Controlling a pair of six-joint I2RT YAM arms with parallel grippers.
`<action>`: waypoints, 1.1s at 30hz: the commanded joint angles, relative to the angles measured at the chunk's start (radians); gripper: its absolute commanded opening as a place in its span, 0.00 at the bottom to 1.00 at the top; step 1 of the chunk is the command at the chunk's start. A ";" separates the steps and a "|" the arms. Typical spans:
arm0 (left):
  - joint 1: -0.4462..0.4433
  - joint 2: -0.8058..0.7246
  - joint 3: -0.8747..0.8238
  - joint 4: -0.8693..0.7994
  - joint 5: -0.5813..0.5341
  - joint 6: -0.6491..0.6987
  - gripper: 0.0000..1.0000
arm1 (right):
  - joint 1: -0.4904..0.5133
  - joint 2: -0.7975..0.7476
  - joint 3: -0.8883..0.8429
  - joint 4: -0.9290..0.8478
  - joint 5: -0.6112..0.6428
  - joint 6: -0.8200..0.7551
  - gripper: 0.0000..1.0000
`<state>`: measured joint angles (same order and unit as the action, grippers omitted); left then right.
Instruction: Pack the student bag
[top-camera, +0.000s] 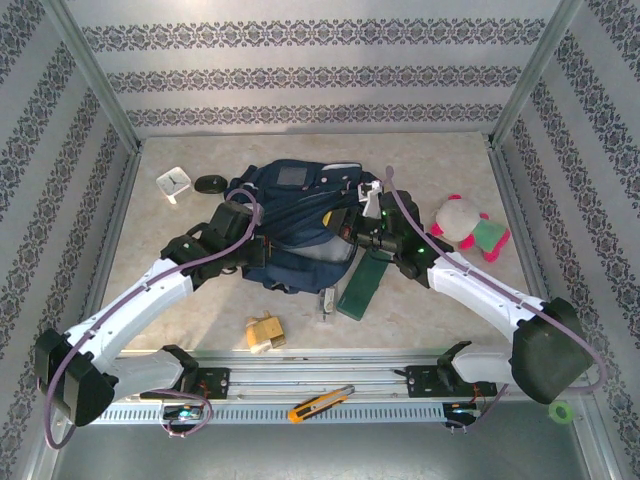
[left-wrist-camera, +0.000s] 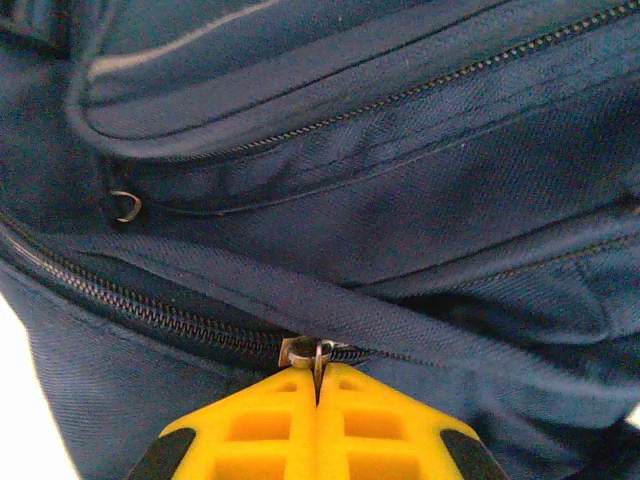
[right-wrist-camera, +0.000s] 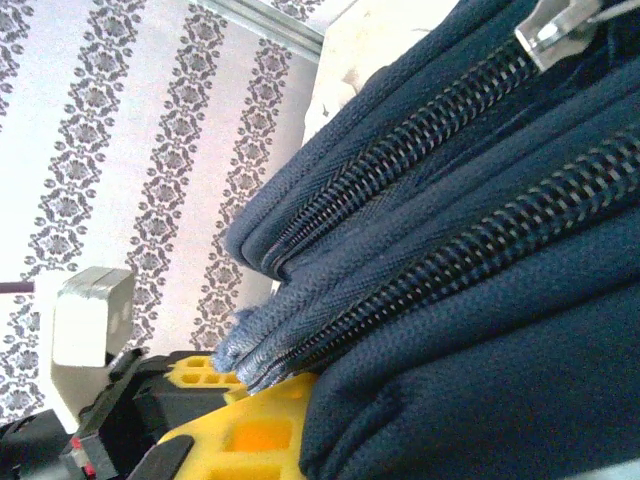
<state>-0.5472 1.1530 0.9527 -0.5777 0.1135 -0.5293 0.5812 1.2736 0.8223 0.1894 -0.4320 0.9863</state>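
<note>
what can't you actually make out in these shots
Inside of the student bag: top view, hidden by its own folded fabric.
Left hand: left wrist view, shut on the zipper pull, rest cut off by the bottom edge.
Right hand: right wrist view, fingertips buried under bag fabric; what they pinch is unclear.
White clock: top view, face too small to read.

The bench (top-camera: 420, 325) is carrying one student bag (top-camera: 290, 225) at its centre, one white clock (top-camera: 173, 182) at eleven o'clock, one black disc (top-camera: 208, 184) just beside that, one plush toy (top-camera: 470, 228) at three o'clock, one green case (top-camera: 362, 285) at five and one wooden block (top-camera: 265, 332) at seven; one orange cutter (top-camera: 320, 402) and one green ring (top-camera: 560, 411) are lying past its six o'clock edge
</note>
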 joint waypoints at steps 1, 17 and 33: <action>0.009 0.001 -0.033 0.196 0.146 -0.220 0.00 | 0.034 0.000 0.039 0.058 -0.072 -0.068 0.00; 0.116 -0.005 0.033 -0.123 -0.097 0.180 0.00 | -0.080 -0.059 -0.005 0.012 -0.226 -0.127 0.00; 0.123 0.003 -0.064 0.286 0.226 -0.231 0.00 | -0.074 -0.034 0.015 0.001 -0.181 -0.217 0.00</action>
<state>-0.4358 1.1706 0.9180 -0.5072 0.1810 -0.4660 0.4808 1.2514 0.8139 0.1467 -0.6170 0.8616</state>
